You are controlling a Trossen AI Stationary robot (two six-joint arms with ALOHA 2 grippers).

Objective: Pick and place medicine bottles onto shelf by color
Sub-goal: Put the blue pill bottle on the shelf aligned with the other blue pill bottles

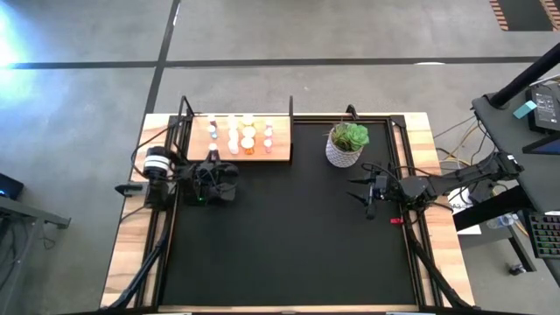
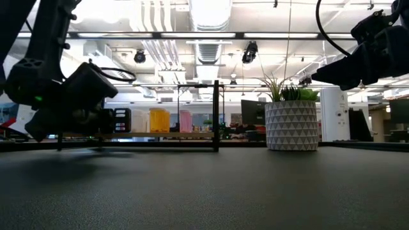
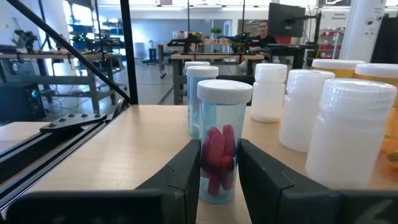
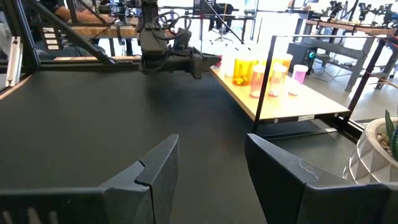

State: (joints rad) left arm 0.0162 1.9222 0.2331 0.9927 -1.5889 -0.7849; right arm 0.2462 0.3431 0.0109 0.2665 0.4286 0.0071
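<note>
At the shelf's (image 1: 278,154) near edge the left gripper (image 3: 217,171) clamps a clear bottle (image 3: 220,143) of red pills standing on the board, and could topple its white neighbours (image 3: 311,109) if it swings, while the right gripper (image 4: 208,165) waits open beside the plant pot (image 1: 345,150).

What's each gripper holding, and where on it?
Left gripper clamps a clear bottle with red pills by its lower body, over the shelf. Right gripper is open and empty.
</note>
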